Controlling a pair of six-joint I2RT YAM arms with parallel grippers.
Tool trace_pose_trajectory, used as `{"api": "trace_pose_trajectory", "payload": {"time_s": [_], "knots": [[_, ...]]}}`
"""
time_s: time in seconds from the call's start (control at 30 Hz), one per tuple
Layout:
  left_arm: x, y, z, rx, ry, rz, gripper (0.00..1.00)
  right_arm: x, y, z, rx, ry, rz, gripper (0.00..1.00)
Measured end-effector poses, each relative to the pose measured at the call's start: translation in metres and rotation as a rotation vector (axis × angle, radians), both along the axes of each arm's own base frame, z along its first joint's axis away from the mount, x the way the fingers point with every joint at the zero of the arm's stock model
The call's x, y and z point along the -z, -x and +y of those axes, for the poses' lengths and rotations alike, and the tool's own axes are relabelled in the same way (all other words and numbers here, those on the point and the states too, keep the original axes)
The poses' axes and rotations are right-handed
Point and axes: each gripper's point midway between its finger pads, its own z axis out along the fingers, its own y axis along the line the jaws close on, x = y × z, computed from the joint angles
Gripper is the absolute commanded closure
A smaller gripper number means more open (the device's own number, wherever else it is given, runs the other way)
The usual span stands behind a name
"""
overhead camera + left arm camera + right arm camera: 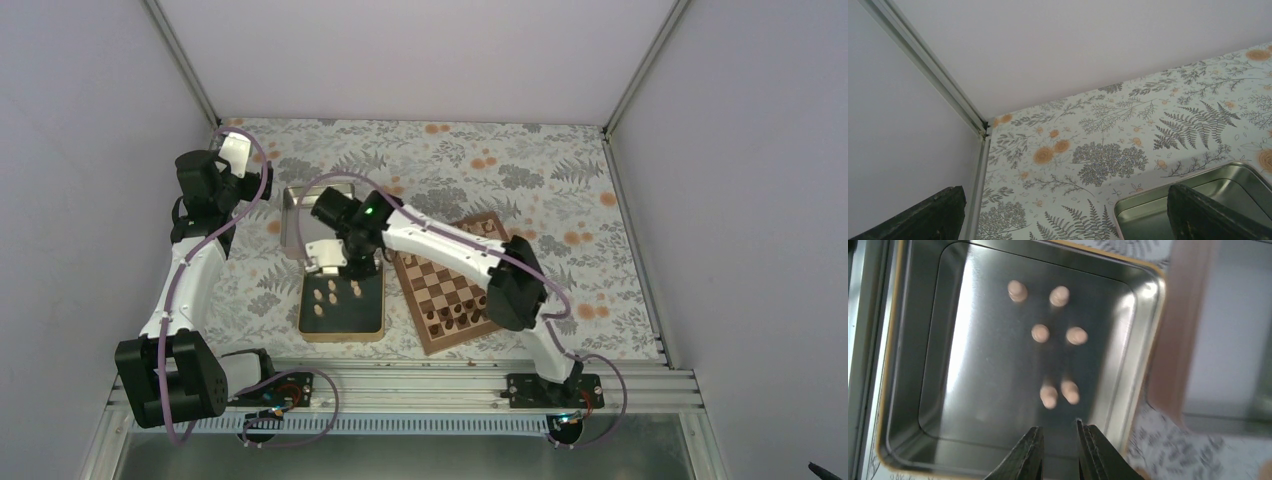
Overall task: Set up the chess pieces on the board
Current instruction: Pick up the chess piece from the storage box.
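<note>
Six chess pieces [1040, 333] upright in tin [908, 365], board [425, 275] lying skewed

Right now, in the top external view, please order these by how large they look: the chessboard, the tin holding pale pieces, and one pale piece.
1. Chessboard, the largest.
2. Tin holding the pale pieces.
3. One pale piece, by far the smallest.
All lie at similar depth, so nearness hardly affects this.

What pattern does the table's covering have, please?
The table covering shows grey ferns and orange flowers on white, clearest in the left wrist view.
</note>
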Motion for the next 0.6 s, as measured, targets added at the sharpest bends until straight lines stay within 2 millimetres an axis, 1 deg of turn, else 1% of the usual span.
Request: {"api": "trace_pose_trajectory", "payload": {"time_s": [0.13, 0.27, 0.33, 0.5, 0.6], "knots": [[0.0, 0.0, 0.0, 0.0, 0.0, 0.0, 0.0, 0.035, 0.013, 0.017, -0.036, 0.039, 0.036, 0.81], [0.0, 0.0, 0.0, 0.0, 0.0, 0.0, 0.0, 0.062, 0.017, 0.027, -0.044, 0.057, 0.057, 0.81], [0.0, 0.0, 0.0, 0.0, 0.0, 0.0, 0.0, 0.067, 0.017, 0.031, -0.043, 0.053, 0.061, 0.8], [0.0, 0.0, 0.0, 0.0, 0.0, 0.0, 0.0, 0.066, 0.019, 0.048, -0.055, 0.018, 0.061, 0.8], [0.0, 0.0, 0.0, 0.0, 0.0, 0.0, 0.0, 0.072, 0.026, 0.053, -0.072, 0.019, 0.069, 0.78]]}}
